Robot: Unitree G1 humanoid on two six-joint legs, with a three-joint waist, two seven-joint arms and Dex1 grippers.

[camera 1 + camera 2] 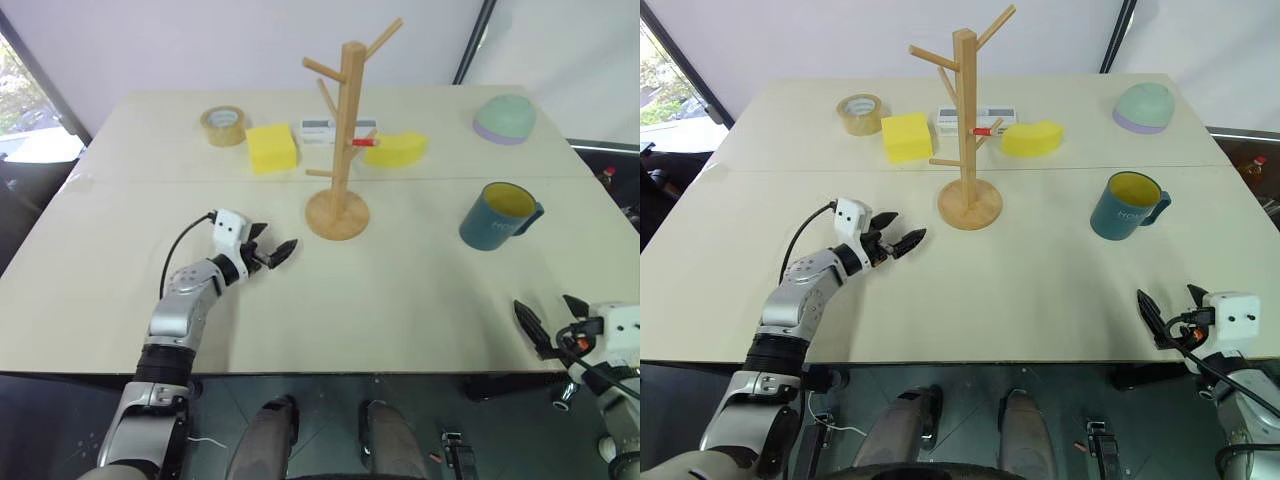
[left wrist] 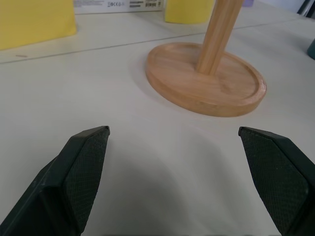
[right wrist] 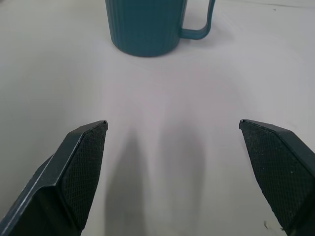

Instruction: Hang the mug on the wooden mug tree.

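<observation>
We see both jaws spread wide and empty: left gripper (image 1: pixel 272 252) near the wooden mug tree (image 1: pixel 340 140), right gripper (image 1: pixel 548 325) short of the mug (image 1: pixel 495 216).

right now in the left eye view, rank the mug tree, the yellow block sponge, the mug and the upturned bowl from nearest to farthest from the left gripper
1. The wooden mug tree: its base stands just to the right of the left gripper.
2. The yellow block sponge: farther back on the table, beside the tape roll.
3. The mug: upright, on the table's right side.
4. The upturned bowl: back right corner.
</observation>
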